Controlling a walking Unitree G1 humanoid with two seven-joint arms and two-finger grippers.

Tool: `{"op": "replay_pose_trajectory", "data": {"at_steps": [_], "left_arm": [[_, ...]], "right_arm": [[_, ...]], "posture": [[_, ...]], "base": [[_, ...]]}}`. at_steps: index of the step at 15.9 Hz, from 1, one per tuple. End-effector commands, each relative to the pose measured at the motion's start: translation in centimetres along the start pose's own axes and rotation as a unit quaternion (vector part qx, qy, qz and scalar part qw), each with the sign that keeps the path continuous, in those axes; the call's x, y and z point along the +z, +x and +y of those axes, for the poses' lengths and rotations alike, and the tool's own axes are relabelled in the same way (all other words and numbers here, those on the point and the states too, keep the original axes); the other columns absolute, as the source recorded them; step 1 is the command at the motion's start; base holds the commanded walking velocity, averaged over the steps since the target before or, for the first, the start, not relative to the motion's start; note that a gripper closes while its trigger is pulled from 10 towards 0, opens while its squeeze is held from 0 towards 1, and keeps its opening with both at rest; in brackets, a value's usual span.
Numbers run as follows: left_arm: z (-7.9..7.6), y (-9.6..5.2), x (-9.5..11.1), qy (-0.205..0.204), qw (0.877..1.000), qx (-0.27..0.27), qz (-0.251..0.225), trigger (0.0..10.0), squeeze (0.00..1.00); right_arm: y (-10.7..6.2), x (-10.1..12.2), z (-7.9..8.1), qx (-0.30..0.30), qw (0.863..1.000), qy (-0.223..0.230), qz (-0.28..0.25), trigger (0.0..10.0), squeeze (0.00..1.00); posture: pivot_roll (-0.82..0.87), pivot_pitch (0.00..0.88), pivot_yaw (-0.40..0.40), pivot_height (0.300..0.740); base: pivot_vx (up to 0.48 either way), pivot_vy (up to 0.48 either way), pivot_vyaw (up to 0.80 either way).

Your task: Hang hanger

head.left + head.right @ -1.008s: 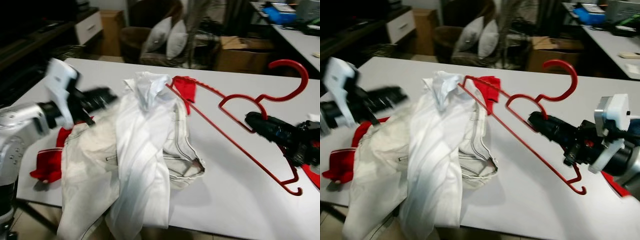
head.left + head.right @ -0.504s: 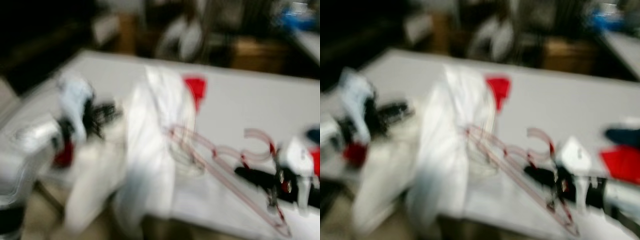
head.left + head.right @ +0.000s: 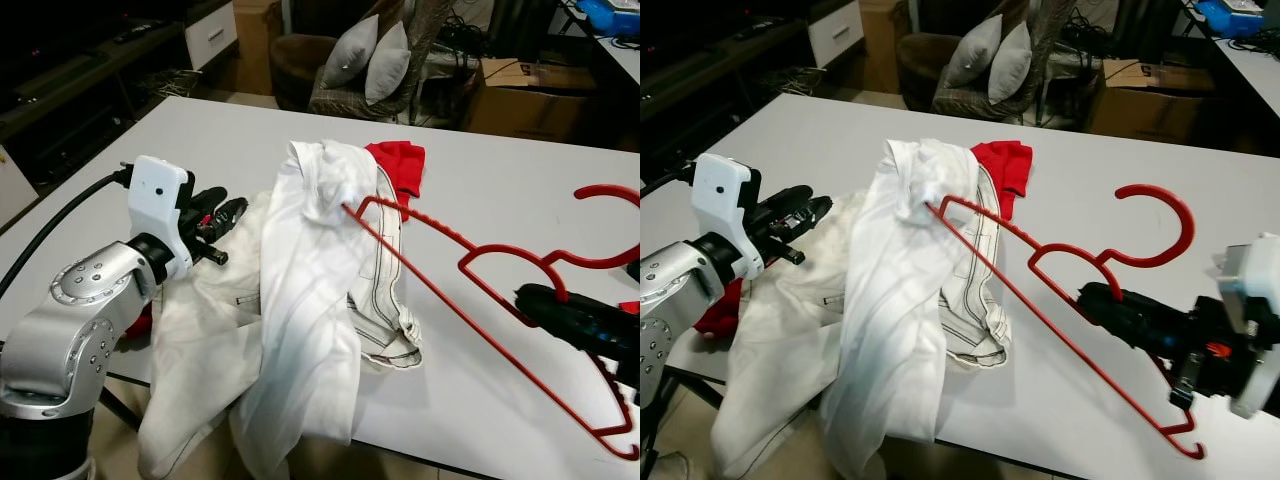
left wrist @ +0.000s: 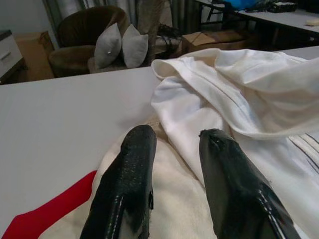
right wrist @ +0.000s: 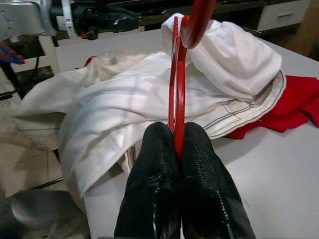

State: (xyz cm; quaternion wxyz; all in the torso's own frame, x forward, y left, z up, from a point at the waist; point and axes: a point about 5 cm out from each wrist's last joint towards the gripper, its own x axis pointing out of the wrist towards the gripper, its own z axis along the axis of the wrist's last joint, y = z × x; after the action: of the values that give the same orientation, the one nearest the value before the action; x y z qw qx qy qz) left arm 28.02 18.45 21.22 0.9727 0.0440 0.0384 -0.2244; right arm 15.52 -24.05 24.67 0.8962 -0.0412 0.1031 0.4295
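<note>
Left eye view: red hanger held above the white counter at right, its far tip in front of the white garment piled mid-counter and hanging over the near edge. Red cloth lies behind the pile. Left gripper hovers at the pile's left edge.

Right eye view: right gripper on the hanger's neck below the hook.

Left wrist view: fingers spread apart, nothing between, just over cream fabric.

Right wrist view: fingers pressed together, pinching the hanger bar.
</note>
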Motion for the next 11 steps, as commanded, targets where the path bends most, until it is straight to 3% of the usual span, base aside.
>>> {"op": "replay_pose_trajectory", "data": {"at_steps": [1, 3, 4, 5, 6, 10, 11], "left_arm": [[-0.1, 0.3, 0.1, 0.002, 1.0, 0.003, -0.008, 10.0, 0.0], [-0.2, 0.4, 0.0, -0.001, 1.0, 0.008, -0.007, 10.0, 0.0], [-0.4, 0.3, -0.4, 0.003, 1.0, 0.007, -0.002, 10.0, 0.0], [-0.7, 0.4, -0.6, 0.003, 1.0, 0.003, -0.001, 10.0, 0.0], [-1.0, 0.5, -0.7, 0.004, 1.0, -0.005, -0.002, 10.0, 0.0], [-1.4, 1.0, -0.6, 0.013, 1.0, -0.014, 0.002, 10.0, 0.0], [-1.5, 1.1, -0.6, 0.013, 1.0, -0.017, 0.001, 10.0, 0.0]], "right_arm": [[-0.6, 1.0, 0.4, 0.026, 0.999, 0.006, -0.022, 10.0, 0.0], [-0.6, 1.6, 1.0, 0.05, 0.997, 0.028, -0.053, 10.0, 0.0], [-0.1, 0.3, 0.9, 0.035, 0.999, 0.026, 0.01, 10.0, 0.0], [0.5, -2.2, 0.0, -0.01, 0.992, -0.01, 0.125, 10.0, 0.0], [0.7, -4.0, -0.7, -0.042, 0.976, -0.054, 0.206, 10.0, 0.0], [2.2, -2.5, 0.9, 0.055, 0.988, -0.031, 0.139, 10.0, 0.0], [2.0, -0.8, 1.2, 0.101, 0.994, 0.012, 0.042, 10.0, 0.0]], "posture": [[0.0, 0.0, 0.053, 0.74], [0.0, 0.0, 0.051, 0.74], [0.0, 0.0, 0.051, 0.74], [0.0, 0.0, 0.05, 0.74], [0.0, 0.0, 0.05, 0.74], [0.0, 0.0, 0.059, 0.74], [0.0, 0.0, 0.057, 0.74]], "base": [[0.0, 0.0, 0.0], [0.0, 0.0, 0.0], [0.0, 0.0, 0.0], [0.0, 0.0, 0.0], [-0.251, 0.0, 0.0], [-0.366, 0.0, 0.0], [-0.345, 0.0, 0.0]]}}
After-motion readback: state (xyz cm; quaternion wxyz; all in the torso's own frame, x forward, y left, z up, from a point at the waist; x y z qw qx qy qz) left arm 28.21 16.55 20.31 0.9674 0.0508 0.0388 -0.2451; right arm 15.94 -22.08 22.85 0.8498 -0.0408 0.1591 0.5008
